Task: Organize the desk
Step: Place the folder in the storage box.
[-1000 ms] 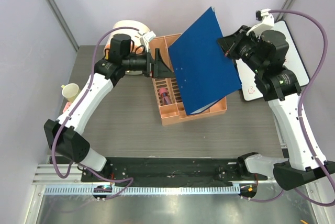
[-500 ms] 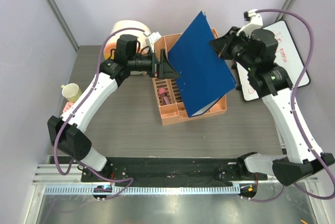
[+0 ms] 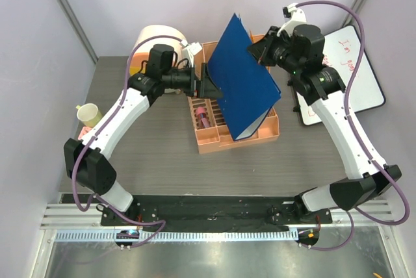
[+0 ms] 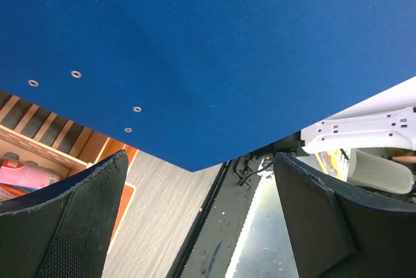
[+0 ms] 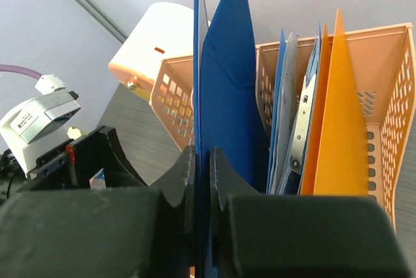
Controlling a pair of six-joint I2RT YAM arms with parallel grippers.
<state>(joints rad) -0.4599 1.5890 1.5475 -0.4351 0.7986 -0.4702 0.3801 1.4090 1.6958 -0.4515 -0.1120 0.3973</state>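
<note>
My right gripper (image 3: 259, 49) is shut on a large blue folder (image 3: 240, 76) and holds it tilted above the orange organizer basket (image 3: 214, 144) on the dark grey desk (image 3: 156, 154). In the right wrist view the folder (image 5: 224, 89) stands edge-on between my fingers (image 5: 184, 180), beside other blue and orange folders (image 5: 335, 115) in the basket (image 5: 390, 83). My left gripper (image 3: 207, 84) is open just left of the folder. In the left wrist view the folder (image 4: 214, 50) fills the top, above my open fingertips (image 4: 78, 226).
A white whiteboard with red writing (image 3: 344, 70) lies at the right. A white round appliance (image 3: 159, 37) stands at the back left. A small yellow cup (image 3: 88, 114) sits at the left edge. A pink item (image 3: 205, 117) lies in the basket's left compartment.
My right gripper has carried the blue folder left and down, tipping it more upright over the basket. My left gripper has shifted slightly right towards the folder.
</note>
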